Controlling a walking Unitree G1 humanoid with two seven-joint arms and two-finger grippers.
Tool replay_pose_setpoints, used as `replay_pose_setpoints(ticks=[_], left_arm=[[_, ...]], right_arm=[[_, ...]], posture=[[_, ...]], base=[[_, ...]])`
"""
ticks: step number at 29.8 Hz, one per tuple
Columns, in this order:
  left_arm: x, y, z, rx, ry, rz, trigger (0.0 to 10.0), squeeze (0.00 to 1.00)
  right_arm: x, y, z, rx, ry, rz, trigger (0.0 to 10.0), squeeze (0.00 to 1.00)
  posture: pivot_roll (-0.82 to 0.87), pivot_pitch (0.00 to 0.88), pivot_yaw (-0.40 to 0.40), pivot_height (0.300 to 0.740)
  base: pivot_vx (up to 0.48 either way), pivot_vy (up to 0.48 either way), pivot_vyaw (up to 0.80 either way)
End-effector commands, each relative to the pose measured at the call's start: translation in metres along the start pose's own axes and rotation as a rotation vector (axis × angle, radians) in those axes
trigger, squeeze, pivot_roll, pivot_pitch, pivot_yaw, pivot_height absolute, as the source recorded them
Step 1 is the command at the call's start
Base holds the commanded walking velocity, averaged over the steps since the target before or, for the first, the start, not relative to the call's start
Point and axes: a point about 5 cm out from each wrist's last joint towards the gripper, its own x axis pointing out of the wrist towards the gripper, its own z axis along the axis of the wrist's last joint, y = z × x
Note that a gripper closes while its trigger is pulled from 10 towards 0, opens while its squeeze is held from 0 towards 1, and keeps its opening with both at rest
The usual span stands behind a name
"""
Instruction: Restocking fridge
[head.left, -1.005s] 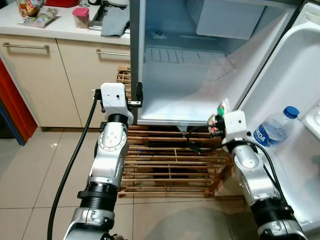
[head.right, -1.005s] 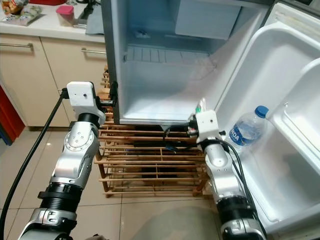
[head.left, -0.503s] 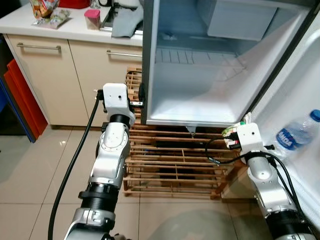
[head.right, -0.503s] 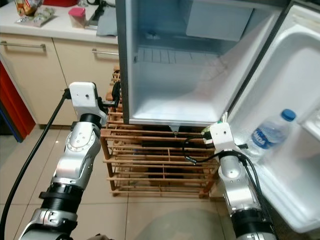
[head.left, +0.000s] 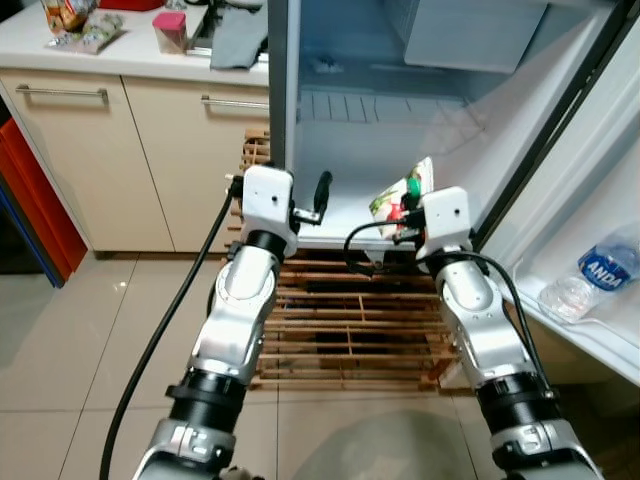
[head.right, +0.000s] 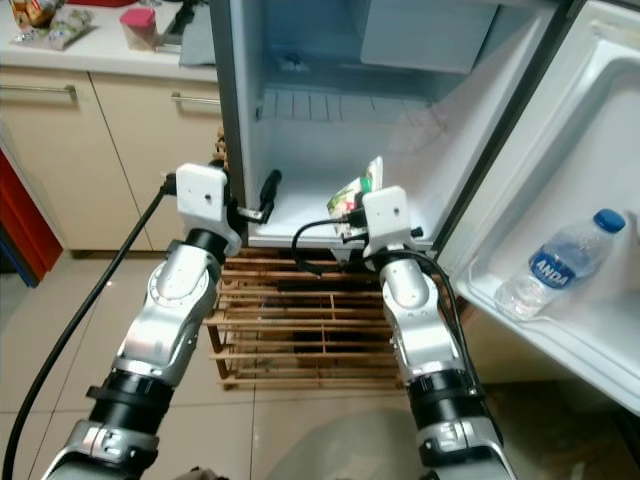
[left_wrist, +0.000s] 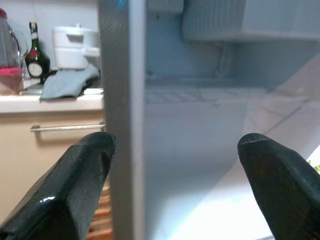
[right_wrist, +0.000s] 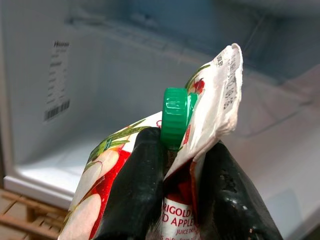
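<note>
Juice carton (right_wrist: 150, 170), an apple drink with a green screw cap (right_wrist: 175, 117), pinched by the right tool (right_wrist: 182, 192) just below its crumpled gable top, at the front edge of the fridge (head.left: 400, 150) floor. Its soft paperboard probably dents under pressure; a hold lower on the stiffer body would likely be steadier. Left tool (left_wrist: 180, 175) spread wide, straddling the fridge's left wall. Water bottle (head.right: 555, 268) lies in the door shelf (head.right: 560, 330).
</note>
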Motion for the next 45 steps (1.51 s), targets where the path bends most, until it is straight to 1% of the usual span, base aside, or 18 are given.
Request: replay_pose_setpoints(ticks=[1, 5, 11, 13, 14, 17, 23, 26, 30, 32, 35, 36, 37, 38, 39, 42, 43, 45], left_arm=[[-0.002, -0.005, -0.004, 0.017, 0.026, -0.031, 10.0, 0.0], [-0.003, -0.004, -0.003, 0.028, 0.027, -0.038, 10.0, 0.0], [-0.003, -0.002, 0.001, 0.021, 0.011, -0.037, 10.0, 0.0], [-0.003, 0.0, 0.003, 0.012, -0.004, -0.026, 10.0, 0.0], [-0.003, 0.001, 0.005, -0.012, -0.016, -0.016, 10.0, 0.0], [-0.003, 0.001, 0.006, -0.012, -0.019, -0.015, 10.0, 0.0], [-0.004, 0.0, 0.006, -0.007, -0.022, -0.017, 10.0, 0.0], [-0.005, -0.001, 0.005, -0.006, -0.019, -0.018, 10.0, 0.0], [-0.008, -0.001, 0.005, -0.007, -0.019, -0.024, 10.0, 0.0], [-0.012, -0.001, 0.006, -0.01, -0.023, -0.035, 10.0, 0.0], [-0.017, -0.007, 0.008, -0.029, -0.031, -0.109, 10.0, 0.0], [-0.02, -0.017, 0.006, -0.017, -0.011, -0.208, 10.0, 0.0], [-0.023, -0.023, 0.004, -0.009, 0.006, -0.278, 10.0, 0.0], [-0.029, -0.03, -0.004, 0.03, 0.066, -0.37, 10.0, 0.0], [-0.029, -0.03, -0.004, 0.03, 0.066, -0.37, 10.0, 0.0], [-0.037, -0.031, -0.011, 0.059, 0.106, -0.409, 10.0, 0.0], [-0.042, -0.031, -0.013, 0.068, 0.119, -0.422, 10.0, 0.0], [-0.051, -0.031, -0.016, 0.075, 0.14, -0.437, 10.0, 0.0]], right_arm=[[0.005, -0.005, 0.003, 0.018, -0.006, -0.014, 0.0, 0.15], [0.013, -0.001, 0.005, 0.017, -0.01, -0.013, 0.0, 0.16], [0.027, 0.011, 0.018, -0.009, -0.039, 0.015, 0.0, 0.18], [0.03, 0.013, 0.021, -0.011, -0.051, 0.02, 0.0, 0.18], [0.034, 0.015, 0.025, -0.02, -0.065, 0.025, 0.0, 0.17], [0.036, 0.015, 0.027, -0.021, -0.07, 0.026, 0.0, 0.16], [0.05, 0.018, 0.046, -0.024, -0.122, 0.041, 0.0, 0.15], [0.054, 0.016, 0.052, -0.042, -0.135, 0.031, 0.0, 0.15], [0.059, 0.012, 0.062, -0.104, -0.174, -0.019, 0.0, 0.15], [0.062, 0.011, 0.072, -0.119, -0.21, -0.046, 0.0, 0.15], [0.066, 0.015, 0.08, -0.11, -0.236, -0.038, 0.0, 0.15], [0.068, 0.018, 0.084, -0.107, -0.245, -0.032, 0.0, 0.15], [0.069, 0.019, 0.086, -0.106, -0.251, -0.028, 0.0, 0.15], [0.074, 0.023, 0.092, -0.104, -0.251, -0.023, 0.0, 0.15], [0.074, 0.023, 0.092, -0.104, -0.251, -0.023, 0.0, 0.15], [0.079, 0.026, 0.1, -0.129, -0.251, -0.032, 0.0, 0.15], [0.081, 0.027, 0.103, -0.14, -0.246, -0.044, 0.0, 0.0], [0.084, 0.028, 0.105, -0.156, -0.231, -0.056, 0.0, 0.0]], posture=[[-0.04, 0.0, -0.052, 0.74], [-0.03, 0.0, -0.048, 0.74], [-0.03, 0.0, -0.048, 0.74], [-0.03, 0.0, -0.049, 0.74], [-0.03, 0.0, -0.05, 0.74], [-0.03, 0.0, -0.051, 0.74], [-0.02, 0.0, -0.063, 0.74], [-0.01, 0.0, -0.067, 0.74], [0.01, 0.0, -0.075, 0.74], [0.02, 0.0, -0.083, 0.74], [0.04, 0.0, -0.089, 0.74], [0.04, 0.0, -0.093, 0.74], [0.04, 0.0, -0.093, 0.74], [0.06, 0.0, -0.101, 0.74], [0.06, 0.0, -0.101, 0.74], [0.08, 0.0, -0.113, 0.74], [0.09, 0.0, -0.119, 0.74], [0.11, 0.0, -0.126, 0.74]], base=[[0.0, 0.0, 0.0], [0.226, -0.278, 0.0], [0.295, -0.375, 0.77], [0.304, -0.368, 0.79], [0.364, 0.0, 0.79], [0.121, 0.0, 0.61], [0.0, 0.0, 0.0], [0.0, 0.0, 0.0], [0.0, 0.0, 0.0], [0.0, 0.0, 0.0], [0.0, 0.0, 0.0], [0.0, 0.0, 0.0], [0.0, 0.0, 0.0], [0.0, 0.0, 0.0], [0.0, 0.0, 0.0], [0.0, 0.0, 0.0], [0.0, 0.0, 0.0], [0.0, 0.0, 0.0]])
